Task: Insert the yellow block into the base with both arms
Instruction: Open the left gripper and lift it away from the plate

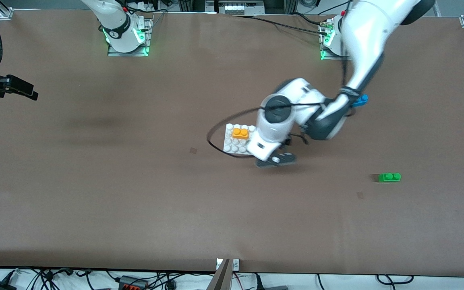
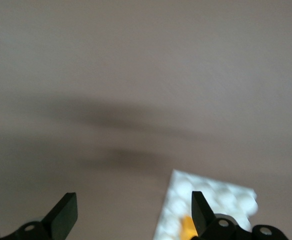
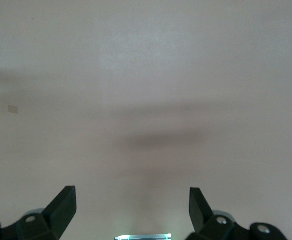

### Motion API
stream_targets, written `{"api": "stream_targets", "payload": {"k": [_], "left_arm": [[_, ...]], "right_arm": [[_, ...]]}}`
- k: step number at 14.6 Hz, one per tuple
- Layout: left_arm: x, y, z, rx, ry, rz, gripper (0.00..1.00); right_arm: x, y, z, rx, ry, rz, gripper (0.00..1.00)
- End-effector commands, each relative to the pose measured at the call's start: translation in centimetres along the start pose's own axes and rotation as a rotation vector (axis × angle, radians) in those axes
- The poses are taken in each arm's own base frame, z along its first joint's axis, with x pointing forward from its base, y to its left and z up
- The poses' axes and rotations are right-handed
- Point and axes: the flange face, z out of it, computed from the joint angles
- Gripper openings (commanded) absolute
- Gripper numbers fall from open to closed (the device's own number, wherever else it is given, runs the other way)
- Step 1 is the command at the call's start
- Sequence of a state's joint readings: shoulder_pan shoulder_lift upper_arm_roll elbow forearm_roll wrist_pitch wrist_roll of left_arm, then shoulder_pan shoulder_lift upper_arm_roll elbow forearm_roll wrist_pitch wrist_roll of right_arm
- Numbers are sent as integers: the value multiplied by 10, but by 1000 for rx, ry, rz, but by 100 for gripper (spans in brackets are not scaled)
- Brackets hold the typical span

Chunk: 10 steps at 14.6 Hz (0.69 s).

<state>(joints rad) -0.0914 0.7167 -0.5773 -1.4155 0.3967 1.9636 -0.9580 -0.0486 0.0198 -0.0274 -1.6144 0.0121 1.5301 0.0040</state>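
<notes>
The yellow block [image 1: 240, 132] sits on the white studded base [image 1: 232, 145] in the middle of the table, on the base's second-farthest row from the front camera. My left gripper [image 1: 276, 160] hangs low just beside the base, on the side toward the left arm's end of the table. In the left wrist view its fingers [image 2: 66, 215] are open with nothing between them. One finger partly covers the base [image 2: 216, 197] and the yellow block [image 2: 186, 226]. My right gripper [image 3: 132, 210] is open over bare table near its own base and shows at the left edge of the front view.
A green brick [image 1: 389, 177] lies nearer the front camera toward the left arm's end. A blue brick [image 1: 361, 100] is partly hidden under the left arm. The left arm's black cable [image 1: 216, 139] loops around the base. My right gripper [image 1: 8, 86] juts in at the right arm's end.
</notes>
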Motion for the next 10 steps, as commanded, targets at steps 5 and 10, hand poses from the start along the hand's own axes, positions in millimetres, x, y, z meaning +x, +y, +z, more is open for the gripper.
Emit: {"api": "stream_targets", "payload": {"k": [5, 10], "left_arm": [[100, -178, 11, 76, -76, 87, 100], [99, -226, -51, 178, -60, 80, 100]], "right_arm": [[-1, -3, -5, 9, -8, 14, 100], [-2, -4, -4, 10, -16, 13, 100]]}}
